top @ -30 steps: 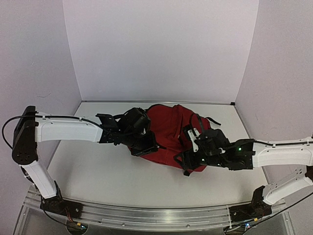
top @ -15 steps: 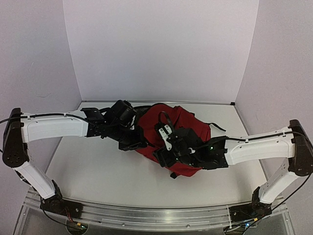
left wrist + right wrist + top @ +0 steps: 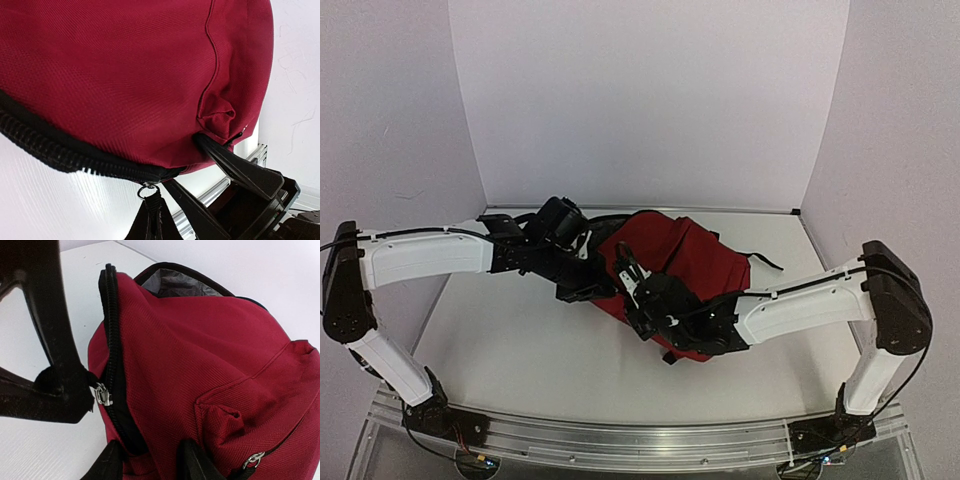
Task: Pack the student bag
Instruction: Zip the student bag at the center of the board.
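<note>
The student bag (image 3: 685, 262), dark red with black zippers, lies in the middle of the table. Its main zipper (image 3: 109, 335) stands partly open, and grey lining (image 3: 175, 284) shows at the far end. My left gripper (image 3: 586, 290) is at the bag's left edge, shut on the black zipper pull (image 3: 150, 199) below its metal ring. My right gripper (image 3: 156, 465) comes across the bag from the right. Its fingers (image 3: 197, 464) are pressed on a fold of red fabric beside the zipper, close to the slider (image 3: 101, 394).
The white table (image 3: 520, 350) is walled at the back and on both sides. An aluminium rail (image 3: 620, 440) runs along the near edge. A black strap (image 3: 765, 262) trails from the bag's right side. The two grippers are almost touching at the bag's left edge.
My right arm swept left across the bag to the zipper edge, and its jaws narrowed onto the fabric. My left gripper, still holding the pull, drew back a little to the left.
</note>
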Robot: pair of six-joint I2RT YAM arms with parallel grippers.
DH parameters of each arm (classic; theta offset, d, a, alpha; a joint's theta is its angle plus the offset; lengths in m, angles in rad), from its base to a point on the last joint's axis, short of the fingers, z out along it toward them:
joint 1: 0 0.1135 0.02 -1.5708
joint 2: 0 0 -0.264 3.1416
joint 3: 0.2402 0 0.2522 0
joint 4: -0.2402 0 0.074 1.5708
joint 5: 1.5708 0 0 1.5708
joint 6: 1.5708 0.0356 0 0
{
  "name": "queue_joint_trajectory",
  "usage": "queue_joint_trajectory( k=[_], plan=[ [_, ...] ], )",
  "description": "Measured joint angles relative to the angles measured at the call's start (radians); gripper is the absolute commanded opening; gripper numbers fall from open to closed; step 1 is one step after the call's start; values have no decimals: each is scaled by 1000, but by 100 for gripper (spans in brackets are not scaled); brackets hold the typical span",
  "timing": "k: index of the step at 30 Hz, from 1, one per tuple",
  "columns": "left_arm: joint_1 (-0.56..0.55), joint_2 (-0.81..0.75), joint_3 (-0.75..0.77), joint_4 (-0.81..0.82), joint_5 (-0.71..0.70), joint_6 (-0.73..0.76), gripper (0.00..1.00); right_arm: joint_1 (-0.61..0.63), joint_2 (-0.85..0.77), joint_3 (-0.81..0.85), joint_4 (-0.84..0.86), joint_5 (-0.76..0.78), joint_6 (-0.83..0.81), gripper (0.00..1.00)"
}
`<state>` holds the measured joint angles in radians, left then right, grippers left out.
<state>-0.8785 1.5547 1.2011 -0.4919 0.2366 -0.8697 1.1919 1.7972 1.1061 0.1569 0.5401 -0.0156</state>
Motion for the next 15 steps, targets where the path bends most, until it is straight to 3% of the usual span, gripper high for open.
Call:
queue_joint_trajectory(
  k=[2,15],
  plan=[
    [9,-2,-1,1,9,6,0,2,3,0,20,25,-4,0],
    [156,-26,-15,3,68,66,0,4,-71,-83,62,-3,11,0]
  ],
)
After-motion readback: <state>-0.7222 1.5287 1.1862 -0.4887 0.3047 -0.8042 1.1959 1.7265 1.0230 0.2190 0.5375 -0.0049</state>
